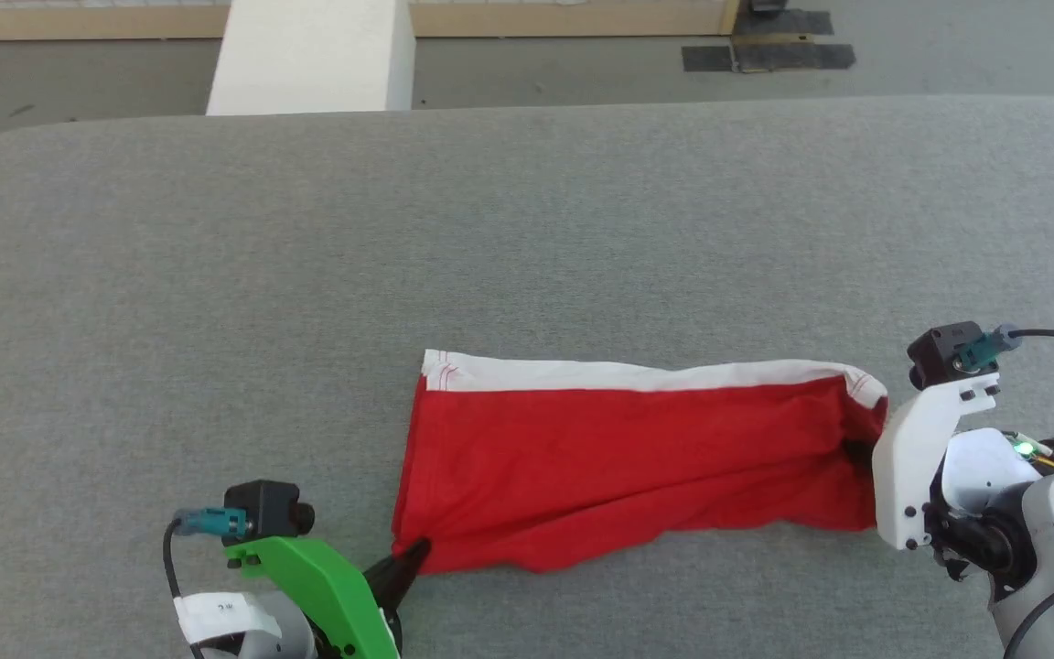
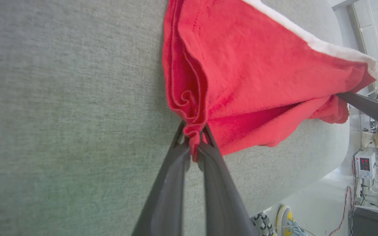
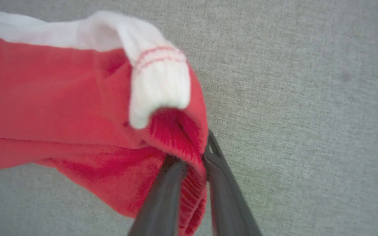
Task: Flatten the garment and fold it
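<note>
Head view: garment (image 1: 637,467) held at both ends on the worktop (image 1: 490,229)

Bright red fabric lies in a long strip across the near part of the grey worktop, with a white band (image 1: 637,373) running along its far edge. The strip is loosely creased, and its near edge sags in soft folds.

The left hand (image 1: 413,554), on a green mount, meets the garment's near left corner. In the left wrist view its two dark fingers (image 2: 171,183) are closed on a bunched, curled pinch of red cloth, and several layers stack up just above the pinch.

The right hand (image 1: 856,450), on a white mount, is at the garment's right end. In the right wrist view its fingers (image 3: 166,190) clamp a ribbed red edge between them. The white band's end, crossed by two red stitch lines, folds over just above the grip.

From the left wrist view the cloth rises off the worktop between the two grips. Beyond the worktop's edge, on the pale floor, a yellow and grey shoe (image 2: 287,219) is visible
</note>
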